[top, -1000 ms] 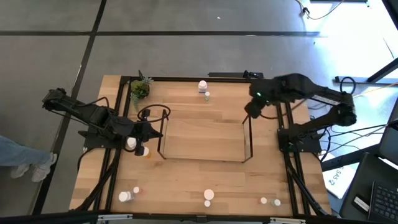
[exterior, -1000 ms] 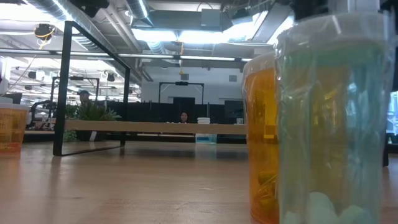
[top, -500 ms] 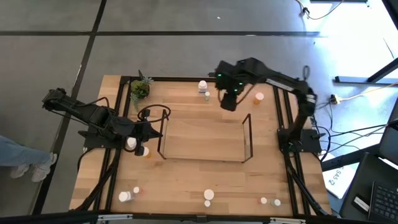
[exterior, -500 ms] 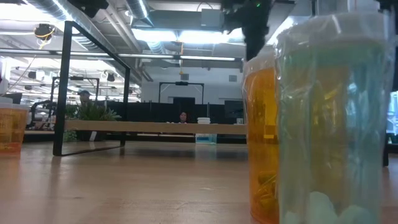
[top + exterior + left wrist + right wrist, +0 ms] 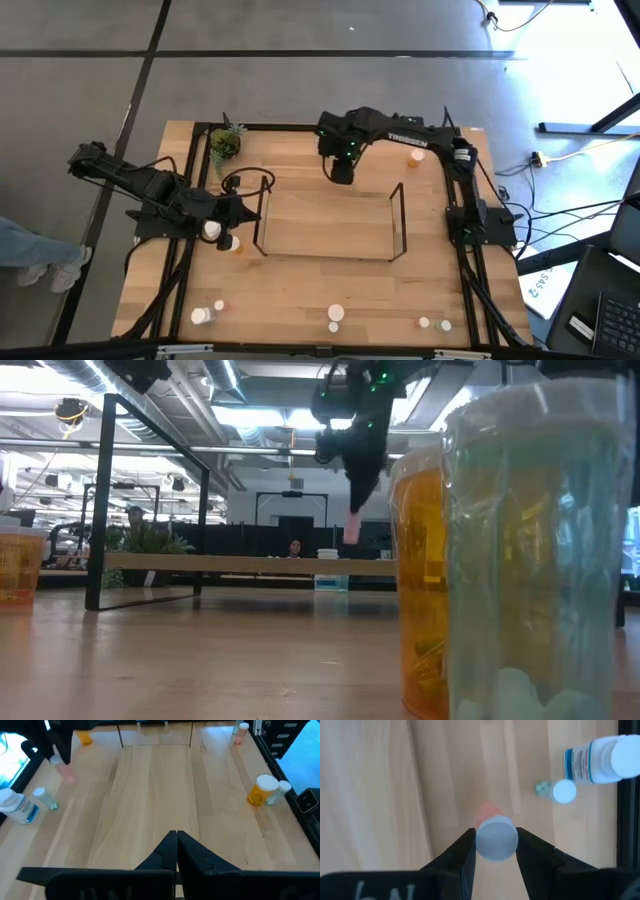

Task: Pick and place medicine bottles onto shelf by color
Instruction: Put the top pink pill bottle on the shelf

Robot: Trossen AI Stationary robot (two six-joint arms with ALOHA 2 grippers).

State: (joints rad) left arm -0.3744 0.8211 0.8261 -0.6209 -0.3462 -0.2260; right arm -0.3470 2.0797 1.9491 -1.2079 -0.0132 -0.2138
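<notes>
**Pink bottle carried toward shelf**

Right claw (image 5: 492, 851) is seen pinching a pink bottle (image 5: 495, 837) by its white cap, held above the bench (image 5: 300, 150) near the far edge, just behind the shelf (image 5: 330, 222) — swung in from the right side within the last second. Placement is judged next. Left claw (image 5: 176, 851), pressed together, is parked at the shelf's left end — nothing held.

A light wooden table (image 5: 300, 280) edged by a black frame is seen bearing a wire shelf (image 5: 328, 222), a potted plant (image 5: 224, 143) and scattered medicine bottles (image 5: 204, 315).
</notes>
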